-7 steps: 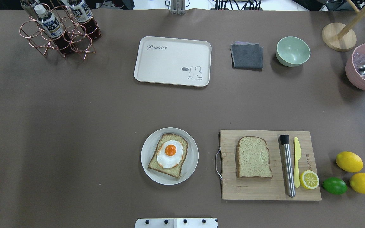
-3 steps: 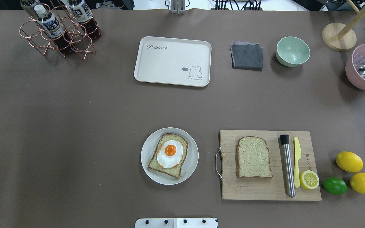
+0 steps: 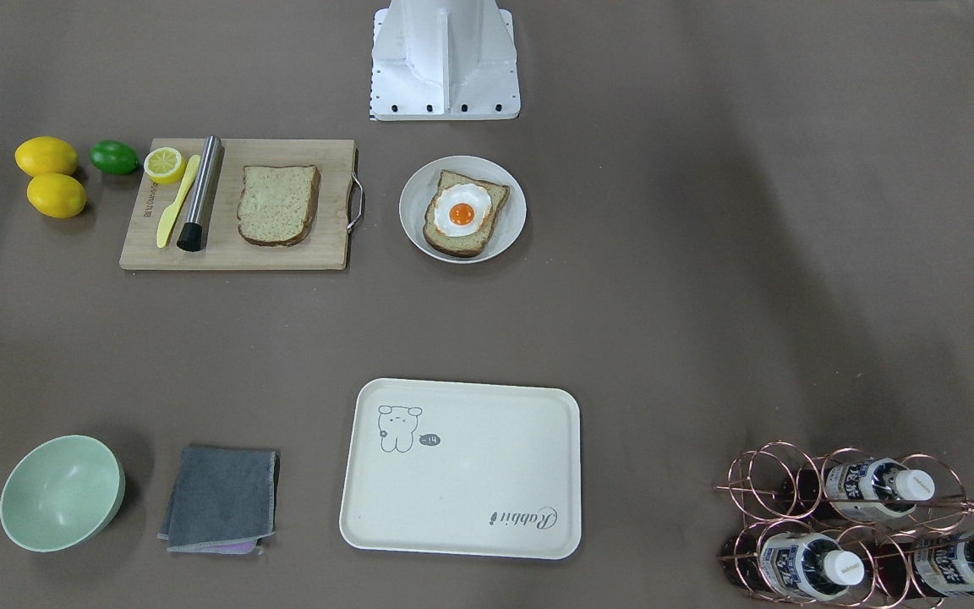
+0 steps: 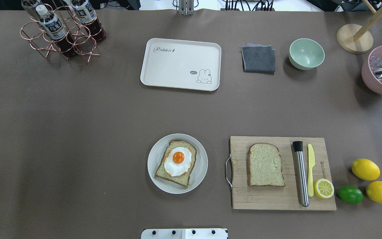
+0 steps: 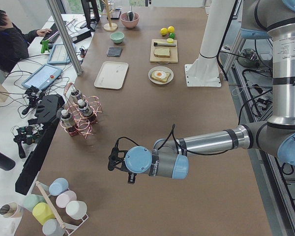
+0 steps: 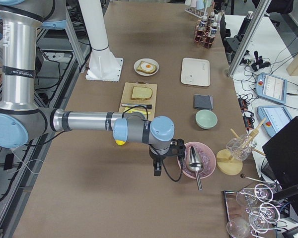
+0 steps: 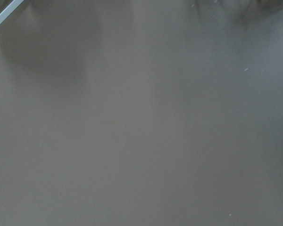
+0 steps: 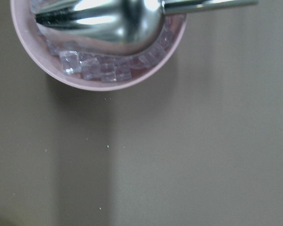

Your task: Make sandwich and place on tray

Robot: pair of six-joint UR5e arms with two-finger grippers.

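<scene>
Front view: the bare slice [image 3: 277, 205] lies flat on the board [image 3: 318, 245], on my right side. Just beside the board's handle, the plate [image 3: 413, 222] holds the other slice [image 3: 463, 243] with the egg [image 3: 462, 211] on top. The tray [image 3: 462, 507] sits well apart, across the table [image 3: 707, 296], with nothing on it. Neither of my grippers shows here.

Overhead: the layout agrees. The bare slice's long axis runs away from me, rounded top farthest. No arms are in view.

Left side view: my left gripper [image 5: 112, 160] hangs far out at the table's left end, past the bottle rack [image 5: 78, 115], well apart from the plate. I cannot tell how its fingers stand.

Right side view: my right gripper [image 6: 159, 166] hangs just beside the pink bowl [image 6: 198, 158], past the board's outer end. Its fingers are likewise unreadable.

Wrist views: the left shows only table; the right shows the bowl and its scoop [image 8: 99, 19], no fingers.

I judge my right arm the nearer: the bare slice lies to its left, and should cap the egg.
</scene>
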